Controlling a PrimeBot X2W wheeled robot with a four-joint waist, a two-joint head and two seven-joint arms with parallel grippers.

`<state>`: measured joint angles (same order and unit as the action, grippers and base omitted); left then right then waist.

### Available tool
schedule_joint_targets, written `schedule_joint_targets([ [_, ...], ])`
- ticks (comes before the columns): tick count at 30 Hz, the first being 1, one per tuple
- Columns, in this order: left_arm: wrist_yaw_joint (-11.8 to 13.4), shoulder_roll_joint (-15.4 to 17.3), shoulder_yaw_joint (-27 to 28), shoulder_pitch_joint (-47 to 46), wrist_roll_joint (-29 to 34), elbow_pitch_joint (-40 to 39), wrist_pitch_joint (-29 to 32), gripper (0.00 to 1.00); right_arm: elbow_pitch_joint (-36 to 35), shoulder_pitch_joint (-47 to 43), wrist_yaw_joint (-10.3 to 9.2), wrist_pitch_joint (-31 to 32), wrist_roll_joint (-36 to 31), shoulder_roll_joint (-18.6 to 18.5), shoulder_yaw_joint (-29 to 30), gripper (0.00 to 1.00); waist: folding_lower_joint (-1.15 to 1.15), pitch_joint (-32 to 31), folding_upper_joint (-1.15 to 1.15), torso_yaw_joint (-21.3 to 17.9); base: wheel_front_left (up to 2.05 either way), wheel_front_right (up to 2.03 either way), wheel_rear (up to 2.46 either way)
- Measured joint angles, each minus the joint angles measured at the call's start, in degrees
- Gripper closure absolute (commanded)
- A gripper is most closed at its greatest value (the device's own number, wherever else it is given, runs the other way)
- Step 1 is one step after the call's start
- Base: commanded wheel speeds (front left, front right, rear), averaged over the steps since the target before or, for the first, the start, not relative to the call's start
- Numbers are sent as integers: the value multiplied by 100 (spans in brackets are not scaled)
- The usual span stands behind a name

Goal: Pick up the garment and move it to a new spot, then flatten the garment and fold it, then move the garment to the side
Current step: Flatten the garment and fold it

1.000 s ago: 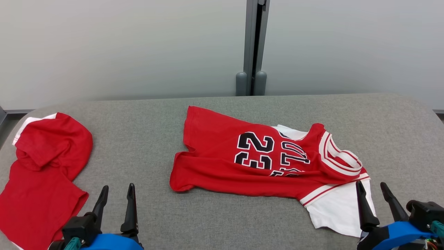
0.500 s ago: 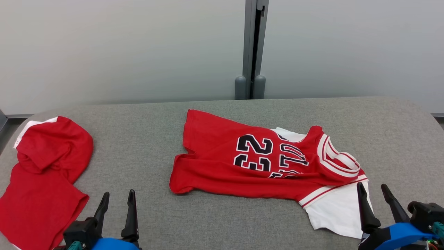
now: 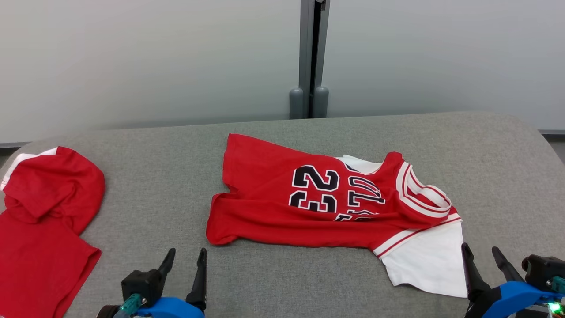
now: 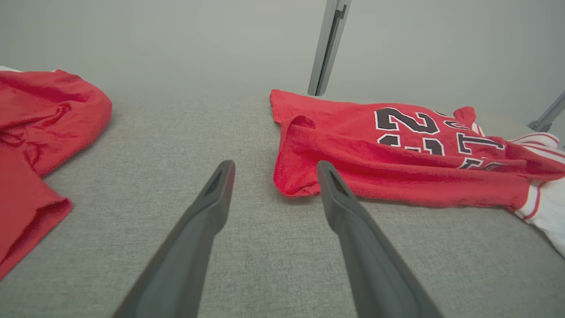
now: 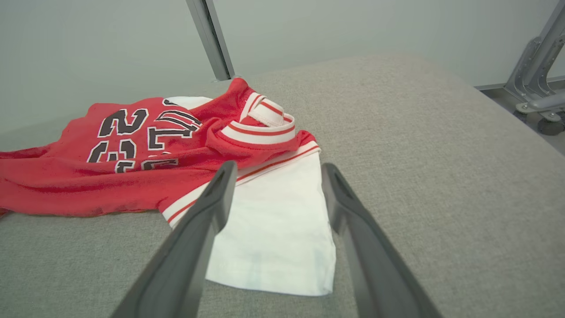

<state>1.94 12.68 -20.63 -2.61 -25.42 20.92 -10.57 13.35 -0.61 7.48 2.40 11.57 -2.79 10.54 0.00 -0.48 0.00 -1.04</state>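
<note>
Your left gripper [image 3: 187, 250] has slid to the right since half a second ago, closer to the red jersey [image 3: 273, 207]. The head camera has swung a little as well, so the whole scene sits slightly further left in that view.

The jersey lies rumpled and sideways on the grey padded table [image 3: 167, 176], ahead of both pairs of fingers. Its black-and-white numerals face up and its striped collar is bunched toward your right side. Its near hem corner [image 3: 216, 236] lies just ahead of the left fingers and a little to their right, apart from them. Those fingers are spread wide with nothing between them.

The white sleeve [image 3: 423, 265] lies flat just ahead of the right gripper [image 3: 479, 246]. In the right wrist view the cloth shows in the gap between that gripper's two fingers. These are also spread wide and hold nothing. Neither tip touches the sleeve.

Well off to the left of the left fingers, a second red garment [image 3: 48, 212] lies heaped at the table's edge. Beyond the jersey, a metal post [image 3: 309, 57] stands against the pale wall [image 3: 132, 57].
</note>
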Motion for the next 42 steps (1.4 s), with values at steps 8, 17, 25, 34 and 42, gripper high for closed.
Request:
schedule_joint_targets([
  [8, -80, -588, -96, -647, -412, 987, 658, 0, 492, 510, 0, 537, -204, 1, 282, 0, 0, 398, 0, -195, 0, 0, 0],
  [17, 235, -868, 232, -1461, -938, 1863, 831, 0, 1352, 1156, 0, 504, -255, 0, 226, 0, 1, 863, 1, -370, 0, 0, 0],
  [25, 244, -935, 304, -1750, -1221, 2167, 735, 0, 1971, 1388, 0, 246, -286, 3, 88, 0, 0, 1061, 1, -373, 0, 0, 0],
  [34, 93, -958, 298, -1715, -1528, 1951, 541, 0, 2409, 1482, 0, 3, -285, -23, 73, 0, 0, 1079, 1, -290, 0, 0, 0],
  [42, 98, -966, 294, -1585, -1781, 1504, 675, 0, 2513, 1457, -8, -97, -194, -63, -71, 0, 0, 1033, 0, -247, 0, 0, 0],
])
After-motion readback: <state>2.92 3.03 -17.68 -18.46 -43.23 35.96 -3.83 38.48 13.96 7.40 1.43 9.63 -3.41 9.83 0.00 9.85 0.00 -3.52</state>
